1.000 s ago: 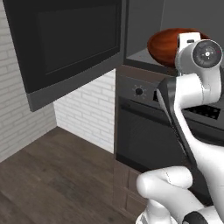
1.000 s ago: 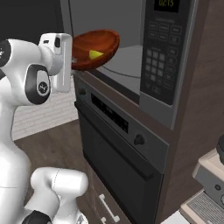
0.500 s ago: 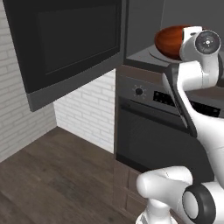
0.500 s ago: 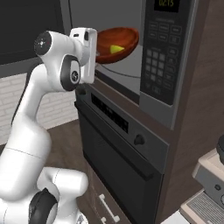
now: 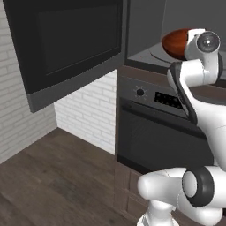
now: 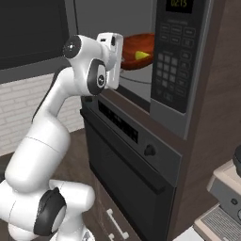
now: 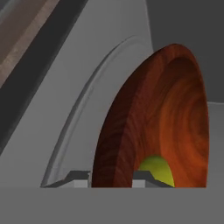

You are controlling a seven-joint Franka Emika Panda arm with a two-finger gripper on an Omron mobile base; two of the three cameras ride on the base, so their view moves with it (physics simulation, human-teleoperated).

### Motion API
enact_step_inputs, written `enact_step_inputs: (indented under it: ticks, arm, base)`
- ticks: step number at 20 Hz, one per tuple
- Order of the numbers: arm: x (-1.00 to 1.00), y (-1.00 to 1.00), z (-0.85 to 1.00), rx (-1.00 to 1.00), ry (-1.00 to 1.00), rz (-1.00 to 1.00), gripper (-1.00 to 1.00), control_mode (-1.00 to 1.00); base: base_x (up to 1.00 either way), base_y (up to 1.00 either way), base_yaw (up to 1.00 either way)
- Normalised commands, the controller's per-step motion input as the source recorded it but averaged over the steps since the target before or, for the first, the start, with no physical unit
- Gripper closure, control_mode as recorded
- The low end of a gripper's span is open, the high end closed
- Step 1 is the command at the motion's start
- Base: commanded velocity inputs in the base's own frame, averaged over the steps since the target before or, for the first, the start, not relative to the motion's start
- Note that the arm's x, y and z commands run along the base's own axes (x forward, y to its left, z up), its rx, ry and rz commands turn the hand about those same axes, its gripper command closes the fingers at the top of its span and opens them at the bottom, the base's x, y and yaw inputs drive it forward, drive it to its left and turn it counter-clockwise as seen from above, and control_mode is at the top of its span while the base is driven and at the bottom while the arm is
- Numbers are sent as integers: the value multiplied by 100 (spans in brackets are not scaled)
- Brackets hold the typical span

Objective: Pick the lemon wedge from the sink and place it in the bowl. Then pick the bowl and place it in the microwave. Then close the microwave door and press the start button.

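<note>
Reddish-brown glossy round bowl (image 7: 162, 122), carrying the tiny yellow lemon wedge (image 7: 155, 168), hangs over the grey microwave (image 6: 181, 61) turntable, its rim pinched by the gripper (image 7: 111, 177). Setting down, shutting the black door (image 5: 66, 44) and pressing start remain.

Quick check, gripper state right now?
Gripper: closed on the rim of the bowl, one finger on each side; lemon wedge inside the bowl.

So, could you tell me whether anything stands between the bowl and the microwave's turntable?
Nothing visible does. The end effector holds the bowl by its rim, above the turntable, with the microwave door swung open to the left.
</note>
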Motion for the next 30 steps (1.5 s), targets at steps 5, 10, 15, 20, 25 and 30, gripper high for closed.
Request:
enact_step_inputs:
  ticks: [5, 10, 15, 20, 25, 30]
  arm:
    - [20, -13, -25, 0, 9, -11, 100, -100]
    - [25, -4, -16, 0, 2, -8, -100, -100]
    - [8, 0, -8, 0, -9, -2, -100, -100]
    - [2, 3, -1, -1, -28, 0, -100, -100]
    - [-37, 40, 22, -3, -25, 0, -100, -100]
    - [-76, 38, 69, -1, -3, 0, -100, -100]
  base:
    - [0, 0, 0]
    - [0, 0, 0]
    - [0, 0, 0]
    - [0, 0, 0]
    - [0, 0, 0]
    - [0, 0, 0]
